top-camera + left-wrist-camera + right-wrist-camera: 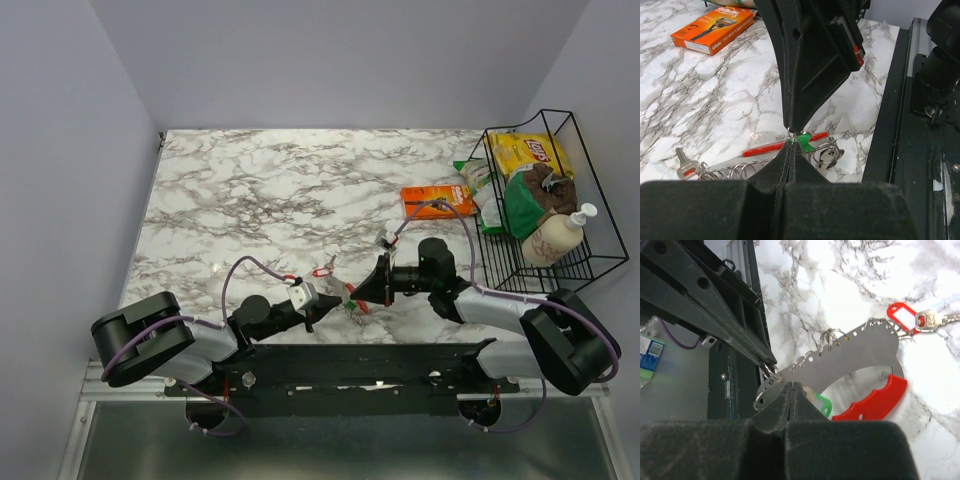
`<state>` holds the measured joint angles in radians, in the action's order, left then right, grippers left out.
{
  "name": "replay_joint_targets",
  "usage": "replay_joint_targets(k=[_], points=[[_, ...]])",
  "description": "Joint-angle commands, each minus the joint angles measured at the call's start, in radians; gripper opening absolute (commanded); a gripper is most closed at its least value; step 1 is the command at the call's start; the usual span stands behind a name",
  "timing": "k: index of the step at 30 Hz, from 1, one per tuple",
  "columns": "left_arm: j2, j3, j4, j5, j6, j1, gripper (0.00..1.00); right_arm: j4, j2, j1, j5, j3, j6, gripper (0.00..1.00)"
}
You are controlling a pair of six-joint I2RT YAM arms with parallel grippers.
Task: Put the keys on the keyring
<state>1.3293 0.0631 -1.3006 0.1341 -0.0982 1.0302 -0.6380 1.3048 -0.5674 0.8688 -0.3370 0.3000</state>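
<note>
**Top view.** The left claw point(333, 300) and right claw point(357, 292) meet tip to tip at the near middle of the table point(250, 200), right over the keys point(352, 305). With two tips crowded this tightly, my worry is that any tug drags the whole bunch instead of threading anything. Both claws look closed, but what they pinch is too small to tell here.

**Left wrist view.** The left claw point(792, 142) is fully closed, its tip against the green-headed key point(806, 146). The right claw point(792, 127) points in from the far side, also closed, onto the keyring point(791, 133), a tiny loop between the two tips. A slip by either tip would probably drop it.

**Right wrist view.** The right claw point(792, 386) is closed and held above the near edge of the curved metal plate point(860, 347). The left claw point(769, 361) is closed at the keyring point(771, 373), at the plate's left end. I cannot tell whether it pinches the ring or only touches it. Pulling apart could jerk the ring sideways.
</note>
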Motion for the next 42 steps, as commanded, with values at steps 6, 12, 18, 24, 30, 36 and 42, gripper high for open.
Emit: replay_joint_targets(k=[6, 12, 18, 24, 30, 36, 42], points=[[0.027, -0.002, -0.387, -0.045, -0.006, 0.013, 0.0, -0.015, -0.056, 0.003, 0.019, 0.003, 0.004, 0.01], [0.053, -0.008, -0.385, -0.083, -0.031, 0.013, 0.0, 0.009, -0.071, 0.003, -0.023, 0.009, -0.001, 0.01], [0.154, -0.005, -0.387, -0.122, -0.129, 0.013, 0.0, 0.073, -0.084, 0.001, -0.073, -0.002, -0.01, 0.01], [0.203, -0.005, -0.384, -0.126, -0.167, 0.011, 0.0, 0.121, -0.107, 0.003, -0.139, 0.006, -0.006, 0.01], [0.18, -0.026, -0.382, -0.214, -0.176, 0.013, 0.99, 0.156, -0.145, 0.004, -0.218, 0.016, -0.001, 0.01], [0.069, -0.02, -0.273, -0.254, -0.227, 0.013, 0.99, 0.204, -0.199, 0.035, -0.347, 0.041, 0.036, 0.01], [-0.23, 0.065, 0.229, -0.508, -0.491, 0.002, 0.99, 0.25, -0.231, 0.066, -0.458, 0.061, 0.083, 0.01]])
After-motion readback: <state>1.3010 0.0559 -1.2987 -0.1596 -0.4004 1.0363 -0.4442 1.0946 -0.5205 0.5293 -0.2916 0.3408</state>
